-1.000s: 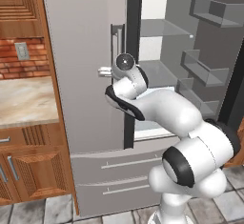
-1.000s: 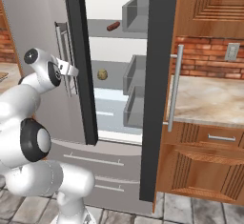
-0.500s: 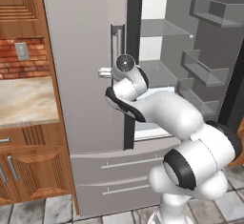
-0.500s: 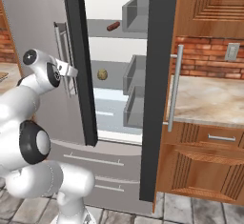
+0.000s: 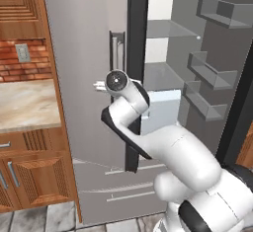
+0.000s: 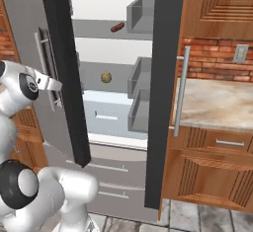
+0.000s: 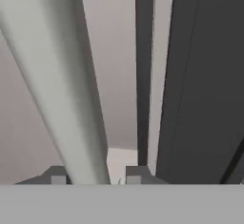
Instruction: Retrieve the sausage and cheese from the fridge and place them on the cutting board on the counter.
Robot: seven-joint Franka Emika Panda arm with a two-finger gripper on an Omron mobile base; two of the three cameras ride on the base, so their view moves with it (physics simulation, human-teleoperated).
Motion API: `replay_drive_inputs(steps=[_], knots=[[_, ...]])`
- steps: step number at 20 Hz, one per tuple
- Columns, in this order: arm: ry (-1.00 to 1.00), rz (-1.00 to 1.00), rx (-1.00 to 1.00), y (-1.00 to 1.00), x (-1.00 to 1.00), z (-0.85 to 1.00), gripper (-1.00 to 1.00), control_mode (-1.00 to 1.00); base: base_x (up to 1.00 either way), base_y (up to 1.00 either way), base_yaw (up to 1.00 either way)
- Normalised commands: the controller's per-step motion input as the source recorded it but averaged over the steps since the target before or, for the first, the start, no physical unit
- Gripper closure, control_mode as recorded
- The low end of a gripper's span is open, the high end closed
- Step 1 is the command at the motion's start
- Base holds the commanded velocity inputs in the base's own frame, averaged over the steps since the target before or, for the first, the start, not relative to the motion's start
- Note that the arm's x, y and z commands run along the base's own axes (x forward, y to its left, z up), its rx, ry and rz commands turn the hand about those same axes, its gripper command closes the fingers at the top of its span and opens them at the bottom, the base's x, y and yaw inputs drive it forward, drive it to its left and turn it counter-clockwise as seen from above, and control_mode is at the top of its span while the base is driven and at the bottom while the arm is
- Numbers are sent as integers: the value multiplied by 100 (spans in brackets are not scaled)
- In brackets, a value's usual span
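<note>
One Door Handle Gripped, Sausage Left on the Top Shelf

One risk stands out: the gripper is closed narrowly around the handle of the left fridge door, a finger tip seen on either side of the bar in the hand view. The bar is smooth and round, so a slip along it could be expected if the pull is made at an angle rather than along the door's swing. A hold set this near the finger tips may also be lost as the door turns further. The arm is folded tightly beside the black door edge, and a knock against that edge is judged possible during the swing.

The fridge is already open on its right side, with grey shelves and white walls exposed. The sausage is seen in the right base view as a small, short, reddish-brown cylinder with rounded ends, lying on its side on the top shelf beside a grey bin. A small round tan item sits on the shelf below. The counter lies to the right of the fridge.
</note>
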Motion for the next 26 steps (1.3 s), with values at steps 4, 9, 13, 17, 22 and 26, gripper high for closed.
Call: replay_drive_inputs(steps=[4, 9, 13, 17, 22, 26], knots=[[0, -16, 0, 8, -100, 0, 100, -100, 0, 0, 0], [0, -13, 0, 16, -65, 0, 100, -100, 0, 0, 0], [1, -9, 0, 34, 1, 0, 100, -100, 0, 0, 0], [4, 0, 0, 16, 25, 0, 100, -100, 0, 0, 0], [0, 0, -1, 2, 16, -6, 100, -100, 0, 0, 0], [0, 0, -8, 43, -9, -25, -100, -100, 0, 0, 0]])
